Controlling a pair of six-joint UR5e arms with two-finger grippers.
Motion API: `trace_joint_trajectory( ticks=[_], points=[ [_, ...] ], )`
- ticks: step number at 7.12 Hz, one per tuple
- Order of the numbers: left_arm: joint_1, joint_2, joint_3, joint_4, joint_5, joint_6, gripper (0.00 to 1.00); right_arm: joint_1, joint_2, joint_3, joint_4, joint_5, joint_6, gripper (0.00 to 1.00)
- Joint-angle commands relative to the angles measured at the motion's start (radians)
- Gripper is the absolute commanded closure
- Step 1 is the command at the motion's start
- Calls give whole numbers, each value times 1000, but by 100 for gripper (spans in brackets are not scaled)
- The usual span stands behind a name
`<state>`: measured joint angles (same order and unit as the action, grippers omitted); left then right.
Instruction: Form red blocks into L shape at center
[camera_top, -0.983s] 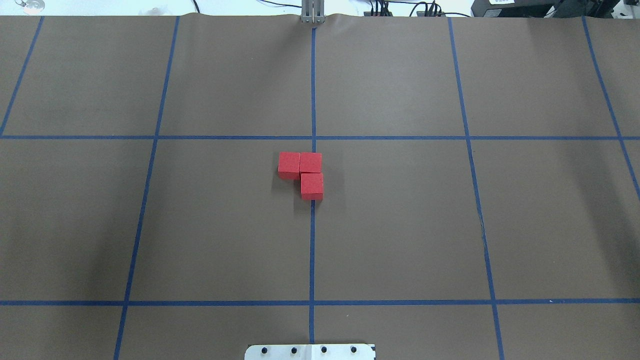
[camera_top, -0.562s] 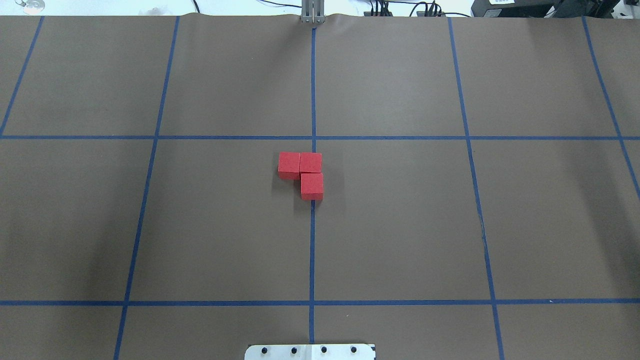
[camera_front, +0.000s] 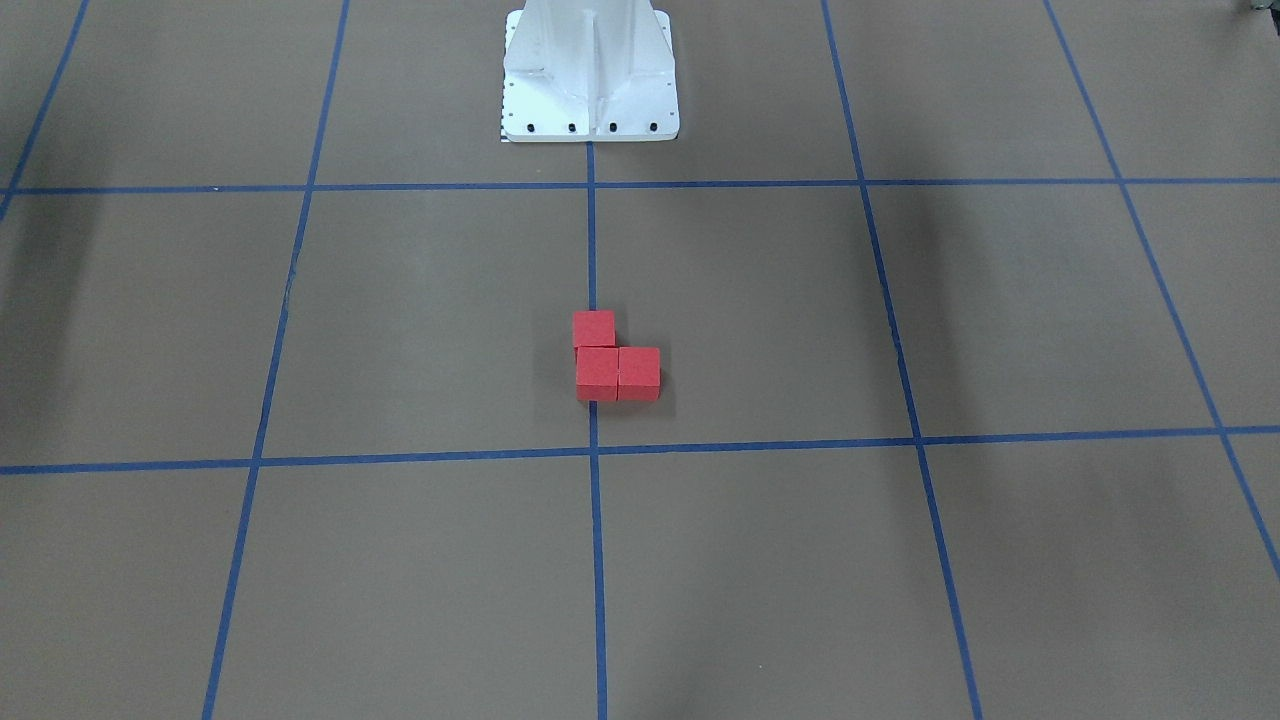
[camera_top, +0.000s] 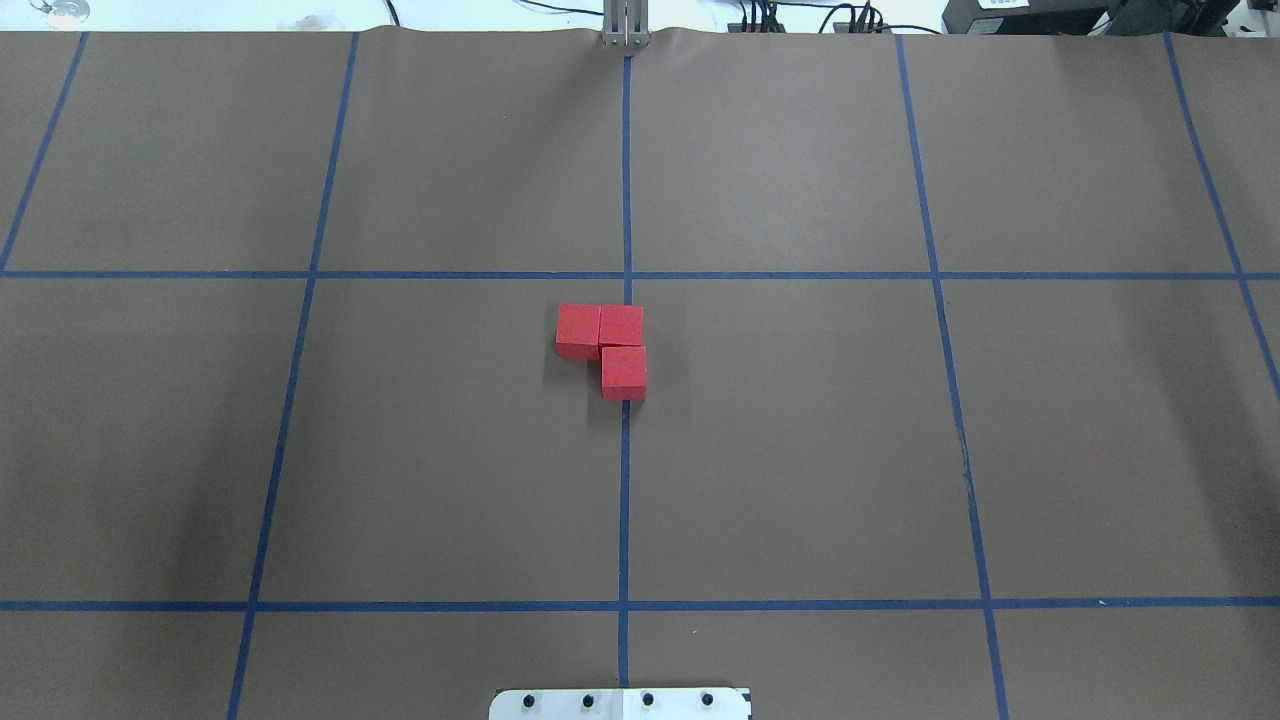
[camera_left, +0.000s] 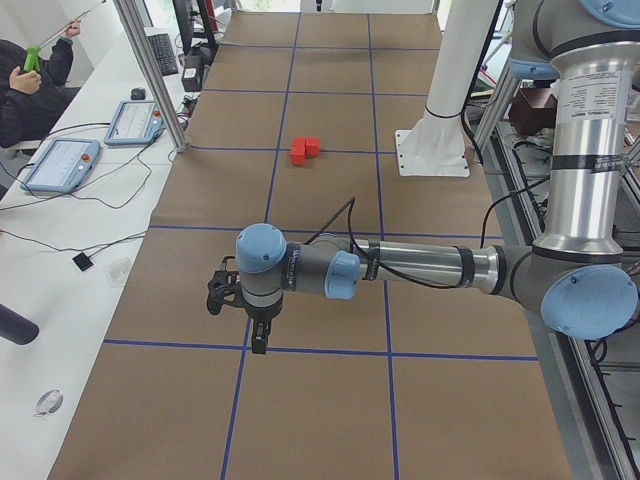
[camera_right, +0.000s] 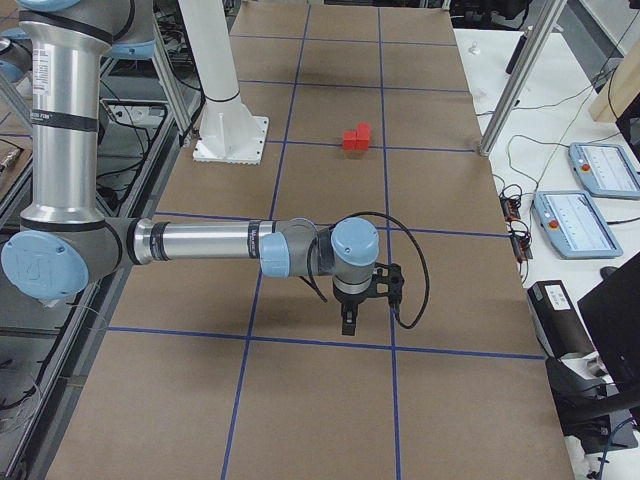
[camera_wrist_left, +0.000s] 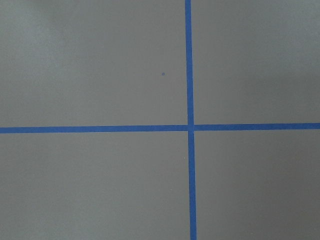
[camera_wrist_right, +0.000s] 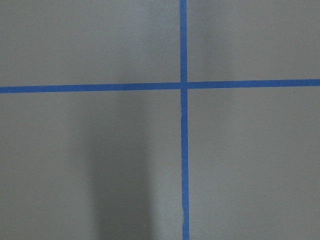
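The three red blocks (camera_top: 602, 345) are found flat on the table (camera_top: 800, 450), face to face with no gap visible: in the overhead view two lie side by side and the third is set against the near face of the right-hand one, so that a compact L is made. The shape sits on and just left of the middle blue tape line (camera_top: 624, 500), a little nearer than the far cross line, which puts it at the center (camera_top: 640, 300) patch or close beside it. Because the corner block is touched by both others, the arrangement is judged complete, and nothing more appears to be required of it.

Both arms are parked well apart from the blocks, presumably so the finished shape is left undisturbed. The left gripper (camera_left: 258, 335) is held pointing down over a tape crossing toward the table's left end, and the right gripper (camera_right: 347, 322) likewise toward the right end. Each is shown only in a side view, so whether the fingers are apart or together cannot be told; nothing is seen held in either.

The table is covered with brown paper marked off by blue tape into large squares. The white robot base plate (camera_front: 590, 125) is bolted at the near middle edge. Beyond the far edge, control tablets (camera_left: 60, 162) and cables are laid on white benches.
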<state>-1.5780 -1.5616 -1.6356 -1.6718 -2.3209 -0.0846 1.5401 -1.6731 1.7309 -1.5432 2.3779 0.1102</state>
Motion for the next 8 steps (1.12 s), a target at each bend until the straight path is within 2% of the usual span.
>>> trace_joint_trajectory(
  ticks=[1, 8],
  points=[
    [0, 0, 2, 0, 0, 0, 0, 0, 1, -1, 0, 0, -1, 1],
    [1, -5, 16, -2, 0, 2, 0, 0, 0, 3, 0, 0, 0, 1]
  ],
)
